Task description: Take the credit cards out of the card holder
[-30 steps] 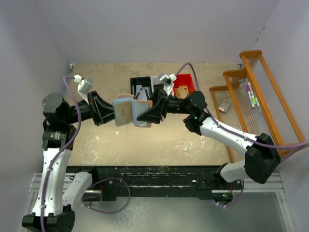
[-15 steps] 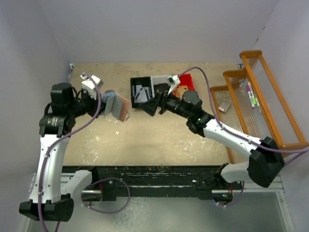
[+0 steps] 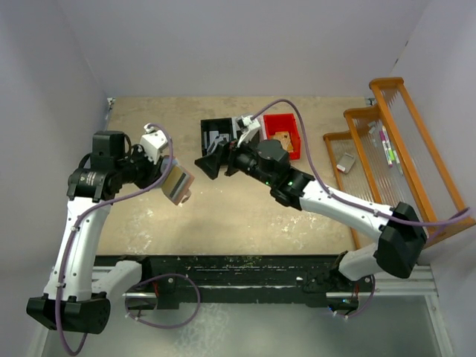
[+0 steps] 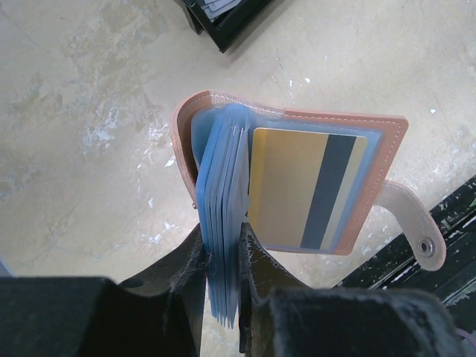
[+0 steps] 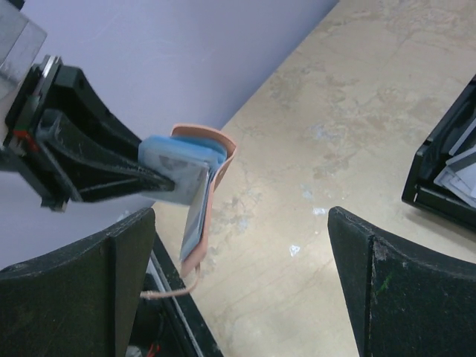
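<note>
Left tool (image 4: 222, 256) clamps the card holder (image 4: 223, 171) aloft; right tool (image 5: 242, 216) faces it, spread wide.

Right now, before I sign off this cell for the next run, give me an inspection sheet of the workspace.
Surface: mottled beige tabletop, scuffed.
Job's things: salmon-pink folding card holder open, held off the table; gold card with dark stripe in its sleeve; grey cards in the black bin.
Clutter: red bin holding a tan-orange item.
Grippers: left gripper shut on the card holder; right gripper open, empty.
Cables: purple cables along both arms.
Surroundings: orange wooden rack; lilac walls.
</note>
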Controlling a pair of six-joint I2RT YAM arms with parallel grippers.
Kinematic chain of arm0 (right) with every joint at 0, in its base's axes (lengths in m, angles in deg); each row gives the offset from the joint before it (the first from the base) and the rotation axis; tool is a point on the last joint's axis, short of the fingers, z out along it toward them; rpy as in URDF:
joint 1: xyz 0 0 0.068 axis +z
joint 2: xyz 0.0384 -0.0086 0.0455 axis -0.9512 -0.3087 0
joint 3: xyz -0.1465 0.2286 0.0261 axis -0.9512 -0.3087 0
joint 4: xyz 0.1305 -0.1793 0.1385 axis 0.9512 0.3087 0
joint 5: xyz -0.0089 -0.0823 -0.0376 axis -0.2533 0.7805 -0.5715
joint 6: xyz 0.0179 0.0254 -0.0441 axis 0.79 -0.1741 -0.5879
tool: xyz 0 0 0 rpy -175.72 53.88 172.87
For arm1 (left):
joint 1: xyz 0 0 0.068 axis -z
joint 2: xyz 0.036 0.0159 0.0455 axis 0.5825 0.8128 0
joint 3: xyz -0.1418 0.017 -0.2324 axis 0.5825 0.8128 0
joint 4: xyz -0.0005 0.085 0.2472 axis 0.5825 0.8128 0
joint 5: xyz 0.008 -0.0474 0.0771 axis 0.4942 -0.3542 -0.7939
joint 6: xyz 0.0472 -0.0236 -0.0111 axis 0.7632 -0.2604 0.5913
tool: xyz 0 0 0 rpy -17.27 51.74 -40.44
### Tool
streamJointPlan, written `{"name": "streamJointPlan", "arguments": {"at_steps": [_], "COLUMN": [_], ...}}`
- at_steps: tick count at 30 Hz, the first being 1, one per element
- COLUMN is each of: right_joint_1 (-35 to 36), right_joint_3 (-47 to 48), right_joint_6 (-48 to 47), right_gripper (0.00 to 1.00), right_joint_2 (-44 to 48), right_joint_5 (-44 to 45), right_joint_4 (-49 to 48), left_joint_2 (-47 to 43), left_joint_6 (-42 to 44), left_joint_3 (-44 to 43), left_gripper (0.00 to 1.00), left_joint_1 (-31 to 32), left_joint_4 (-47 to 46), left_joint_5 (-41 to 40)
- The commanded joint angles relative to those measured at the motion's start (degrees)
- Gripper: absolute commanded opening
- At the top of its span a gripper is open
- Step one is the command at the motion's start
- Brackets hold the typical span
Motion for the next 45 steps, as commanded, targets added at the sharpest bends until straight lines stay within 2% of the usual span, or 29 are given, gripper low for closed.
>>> {"name": "streamJointPlan", "arguments": {"at_steps": [1,4,6,9,13,18,22,25,28,32,34,37,40,42,43,45], "right_joint_1": [2.7,3.4,3.5,3.1,3.0,3.0,3.0,2.8,2.1,1.0,0.7,0.7,0.6,0.6,0.6,0.6], "right_joint_3": [6.1,7.8,8.0,7.7,7.8,11.3,15.0,15.8,16.3,19.0,19.8,19.2,16.9,15.5,15.0,14.1], "right_joint_6": [-1.5,-2.1,-2.7,-3.6,-3.0,-0.7,-0.4,-0.9,-1.3,-2.9,-4.1,-5.8,-7.1,-7.9,-8.7,-10.1], "right_gripper": [1.0,1.0,1.0,1.0,1.0,1.0,0.95,0.85,0.66,0.41,0.33,0.25,0.11,0.0,0.0,0.0], "right_joint_2": [-2.8,-4.7,-5.4,-4.6,-3.5,-7.1,-11.3,-12.2,-12.3,-13.6,-13.8,-12.1,-8.9,-6.7,-5.7,-3.9], "right_joint_5": [6.8,5.2,0.7,-10.5,-13.2,-17.4,-18.7,-18.9,-21.2,-28.2,-31.9,-37.6,-41.6,-42.8,-43.2,-43.9], "right_joint_4": [1.6,1.0,0.5,0.6,1.1,3.3,7.8,10.0,11.6,14.2,14.6,13.5,11.9,11.9,12.6,14.1], "left_joint_2": [-2.7,-3.7,-4.0,-4.2,-4.8,-5.1,-6.3,-6.8,-7.3,-7.6,-7.8,-8.2,-8.5,-8.5,-8.4,-8.3], "left_joint_6": [2.5,2.1,1.7,0.5,-0.2,-0.7,-0.2,0.3,0.9,0.9,0.7,0.4,-0.8,-2.0,-2.7,-3.6], "left_joint_3": [-1.3,-2.3,-3.5,-4.3,-4.0,-3.8,-3.3,-3.4,-3.4,-3.6,-3.9,-4.0,-3.6,-3.2,-3.0,-2.9], "left_gripper": [0.0,0.0,0.0,0.0,0.0,0.0,0.0,0.0,0.0,0.0,0.01,0.11,0.19,0.31,0.41,0.52], "left_joint_1": [0.7,0.7,0.7,0.7,0.7,0.7,0.7,0.7,0.7,0.7,0.7,0.7,0.7,0.7,0.7,0.7], "left_joint_4": [-2.8,-2.4,-1.0,-0.6,-1.9,-2.3,-2.7,-2.4,-2.2,-1.7,-1.2,-0.5,-0.8,-1.4,-1.9,-2.4], "left_joint_5": [-0.4,3.3,7.5,11.0,11.3,11.9,12.4,12.4,13.0,17.5,20.4,25.6,29.4,31.1,31.5,32.8]}}
